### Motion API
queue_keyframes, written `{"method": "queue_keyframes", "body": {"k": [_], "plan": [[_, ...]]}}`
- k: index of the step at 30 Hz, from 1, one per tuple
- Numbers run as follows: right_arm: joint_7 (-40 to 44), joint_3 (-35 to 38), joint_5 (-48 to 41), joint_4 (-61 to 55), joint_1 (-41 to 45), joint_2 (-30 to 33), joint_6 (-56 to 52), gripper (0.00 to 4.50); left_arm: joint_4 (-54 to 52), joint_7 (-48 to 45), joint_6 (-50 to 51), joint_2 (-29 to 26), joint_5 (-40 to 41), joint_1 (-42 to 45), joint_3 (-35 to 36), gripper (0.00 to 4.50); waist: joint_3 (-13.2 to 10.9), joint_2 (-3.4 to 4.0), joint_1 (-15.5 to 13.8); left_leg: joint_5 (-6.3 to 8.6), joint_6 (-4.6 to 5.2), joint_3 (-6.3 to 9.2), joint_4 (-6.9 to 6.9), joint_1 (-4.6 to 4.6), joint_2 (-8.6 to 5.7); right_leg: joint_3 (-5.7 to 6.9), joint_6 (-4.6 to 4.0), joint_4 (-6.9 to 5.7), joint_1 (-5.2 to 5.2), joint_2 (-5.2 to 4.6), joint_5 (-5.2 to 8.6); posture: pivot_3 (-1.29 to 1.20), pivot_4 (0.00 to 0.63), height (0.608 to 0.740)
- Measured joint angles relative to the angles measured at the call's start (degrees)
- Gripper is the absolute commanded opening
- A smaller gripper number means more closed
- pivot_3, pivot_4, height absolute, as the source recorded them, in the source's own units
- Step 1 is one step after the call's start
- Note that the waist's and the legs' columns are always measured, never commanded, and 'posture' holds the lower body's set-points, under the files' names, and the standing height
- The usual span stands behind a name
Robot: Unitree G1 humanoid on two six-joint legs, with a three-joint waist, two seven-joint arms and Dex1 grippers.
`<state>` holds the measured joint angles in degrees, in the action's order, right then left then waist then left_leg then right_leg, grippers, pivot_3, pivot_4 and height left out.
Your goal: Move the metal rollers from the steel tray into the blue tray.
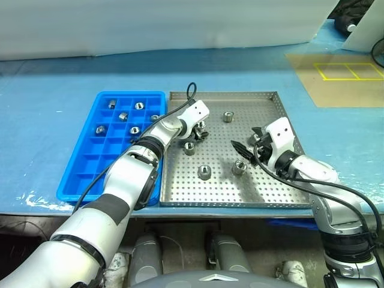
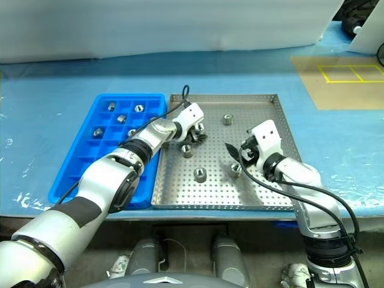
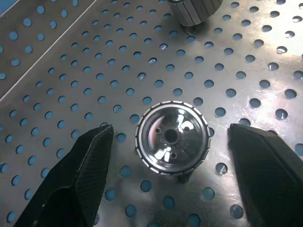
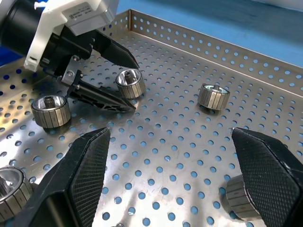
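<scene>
Centrally, ribbed shiny cylindrical roller [image 3: 172, 137] on perforated steel tray [image 3: 71, 61].

Left end effector [image 2: 197, 133] over steel tray [image 2: 252, 186], rollers [image 2: 200, 174] scattered

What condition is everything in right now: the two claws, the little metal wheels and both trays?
Left gripper: open, fingers either side of one roller.
Right gripper: open, holding nothing.
Metal rollers: several upright in the steel tray.
Blue tray: some compartments hold rollers.
</scene>
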<state>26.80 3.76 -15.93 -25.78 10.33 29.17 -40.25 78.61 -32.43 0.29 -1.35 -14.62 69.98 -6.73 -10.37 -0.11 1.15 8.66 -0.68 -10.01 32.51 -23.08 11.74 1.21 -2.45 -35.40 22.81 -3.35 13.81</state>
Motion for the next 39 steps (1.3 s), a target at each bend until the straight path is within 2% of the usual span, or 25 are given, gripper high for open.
{"method": "queue_keyframes", "body": {"k": [1, 5, 8, 10, 14, 26, 33, 39], "plan": [[-0.16, 0.0, 0.0, 0.0, -0.07, 0.0, -0.01, 4.2, -0.04, 0.17, 0.21, 0.0, 0.0, -0.03, 0.18, 4.13, 0.0, 0.0, 0.05, 0.0, 0.0, 0.0, 0.0, 0.0, 0.0, -0.01, 0.01, 0.0, 0.0, 0.0, 0.0, -0.54, 0.15, 0.74], [-0.69, 0.0, 0.01, -0.03, -0.17, 0.01, -0.04, 4.22, -0.25, -0.1, 0.07, 0.02, -0.05, -0.44, 0.45, 3.21, 0.01, 0.0, 0.18, 0.0, 0.0, 0.0, 0.01, 0.0, 0.0, -0.01, 0.01, 0.02, -0.02, 0.0, -0.01, -0.54, 0.15, 0.74], [-0.8, 0.0, 0.04, -0.04, -0.17, 0.01, -0.04, 4.22, -0.3, -0.08, 0.04, -0.09, -0.3, -0.51, 0.34, 3.21, 0.01, 0.0, 0.43, 0.01, 0.0, 0.0, 0.0, 0.01, 0.0, 0.0, 0.01, 0.04, -0.04, 0.0, -0.01, -0.53, 0.15, 0.74], [-0.9, -0.01, 0.17, -0.03, -0.14, 0.01, -0.04, 4.22, -0.36, -0.3, 0.06, -0.43, -0.32, -0.51, 0.39, 2.88, 0.01, 0.0, 0.67, 0.01, 0.01, 0.0, 0.0, 0.0, 0.0, 0.0, 0.01, 0.06, -0.04, 0.0, -0.01, -0.53, 0.15, 0.74], [-1.08, -0.02, 0.3, -0.03, 0.01, 0.01, 0.0, 4.22, -0.38, -1.38, 0.16, -0.64, -0.35, -0.67, 0.4, 1.73, 0.01, 0.01, 1.12, 0.02, 0.02, 0.01, -0.02, 0.0, 0.0, 0.0, 0.03, 0.13, -0.07, -0.01, -0.02, -0.52, 0.15, 0.74], [-0.71, -1.07, 0.73, 0.75, 1.83, -0.1, 0.55, 4.22, -0.15, -4.07, -1.56, -2.42, 0.85, -0.92, 3.0, 1.71, 0.01, 0.01, 1.28, 0.02, 0.06, 0.0, -0.22, -0.05, 0.0, 0.0, 0.04, 0.38, -0.02, 0.01, -0.03, -0.48, 0.15, 0.74], [0.39, -2.32, 0.83, 3.48, 4.59, -0.52, 1.62, 4.22, -1.29, -18.64, -9.34, -7.76, 5.17, -0.9, 6.51, 1.71, -0.01, 0.02, 1.05, -0.03, 0.3, 0.01, -0.41, -0.22, 0.04, 0.02, 0.04, 0.6, 0.1, -0.01, -0.03, -0.4, 0.15, 0.74], [2.82, -2.58, -0.34, 6.84, 11.74, -2.2, 3.55, 4.22, -7.48, -33.75, -17.03, -14.18, 9.1, -2.5, 6.94, 1.71, -0.02, 0.04, 0.36, -0.03, 0.3, 0.0, -0.44, -0.19, 0.09, 0.02, 0.03, 0.52, 0.14, -0.04, -0.03, -0.27, 0.15, 0.74]]}}
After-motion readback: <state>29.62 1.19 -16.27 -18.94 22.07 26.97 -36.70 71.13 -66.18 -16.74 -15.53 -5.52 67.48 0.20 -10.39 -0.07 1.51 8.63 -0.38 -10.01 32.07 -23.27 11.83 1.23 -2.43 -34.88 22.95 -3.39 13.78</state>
